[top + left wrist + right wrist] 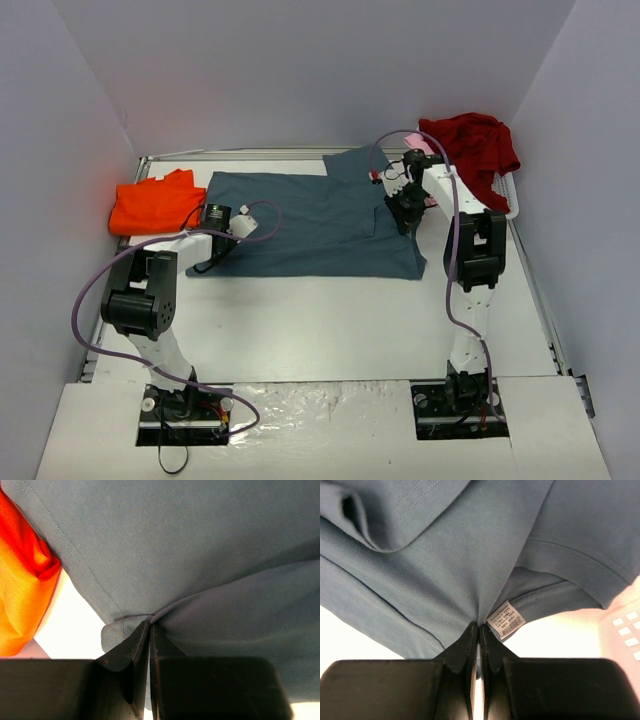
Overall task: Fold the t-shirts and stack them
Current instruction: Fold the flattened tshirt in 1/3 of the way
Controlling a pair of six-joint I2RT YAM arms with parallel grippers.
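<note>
Two robot arms work a slate blue-grey t-shirt that lies spread across the middle of the white table, its body mostly flat and its right side folded over in layers.

The left pincer is clamped tight on the shirt's near-left hem, where a small bunch of cloth gathers at its tips. The right pincer is likewise closed on the blue-grey cloth at the garment's right side. Its tips grip the cloth right next to a small white care label, and a stitched sleeve hem is just to the right of it.

A bright orange t-shirt sits in a loose bundle at the table's left edge. It touches the blue-grey shirt's left side and is in no container.

A white plastic basket stands in the far right corner. A dark red t-shirt is heaped on top of it and spills over the rim. A sliver of pale pink cloth shows at the basket's left side, just behind the right arm. Whatever lies deeper in the basket is hidden beneath the red shirt.
</note>
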